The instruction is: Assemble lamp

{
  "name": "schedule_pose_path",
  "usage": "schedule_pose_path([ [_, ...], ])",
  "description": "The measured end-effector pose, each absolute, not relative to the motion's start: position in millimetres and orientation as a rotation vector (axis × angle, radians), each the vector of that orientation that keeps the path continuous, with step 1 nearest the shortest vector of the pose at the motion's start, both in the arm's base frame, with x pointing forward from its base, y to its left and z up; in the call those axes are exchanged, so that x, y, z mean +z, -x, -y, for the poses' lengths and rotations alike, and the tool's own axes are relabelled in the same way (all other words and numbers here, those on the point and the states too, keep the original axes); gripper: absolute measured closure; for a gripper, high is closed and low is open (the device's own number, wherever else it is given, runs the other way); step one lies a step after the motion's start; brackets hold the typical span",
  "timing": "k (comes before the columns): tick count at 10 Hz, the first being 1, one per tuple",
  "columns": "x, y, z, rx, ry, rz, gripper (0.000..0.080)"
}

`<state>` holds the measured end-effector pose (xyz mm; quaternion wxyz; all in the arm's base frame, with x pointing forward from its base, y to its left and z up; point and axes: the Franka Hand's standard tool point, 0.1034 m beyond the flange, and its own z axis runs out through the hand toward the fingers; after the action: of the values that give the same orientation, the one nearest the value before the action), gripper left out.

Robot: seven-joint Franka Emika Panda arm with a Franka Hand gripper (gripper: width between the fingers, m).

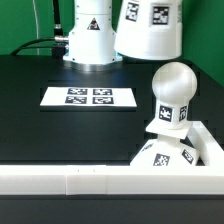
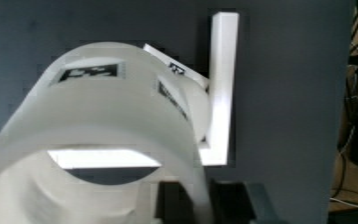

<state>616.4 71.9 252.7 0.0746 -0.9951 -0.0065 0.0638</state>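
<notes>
I have the shade (image 2: 105, 130) by its rim in the closed tool (image 2: 179, 195) — thin, light, slippery plastic.

The shade (image 1: 148, 28) is cut off by the exterior view's top edge, its grip unseen; the base (image 1: 165, 155) sits half hidden behind the white rail (image 1: 100, 181). In the wrist view the fingers show at the bottom, at the shade's rim.

The tagged white shade (image 2: 105, 130) fills the left half of the view, its open mouth toward the camera.
</notes>
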Motion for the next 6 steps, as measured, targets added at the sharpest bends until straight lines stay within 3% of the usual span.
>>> schedule_pose_path([
  [2, 244.1, -622.8, -83.0, 0.201, 2.986, -0.012, 0.0754],
  [6, 208.1, -622.6, -107.9, 0.222, 2.991, -0.013, 0.0754],
])
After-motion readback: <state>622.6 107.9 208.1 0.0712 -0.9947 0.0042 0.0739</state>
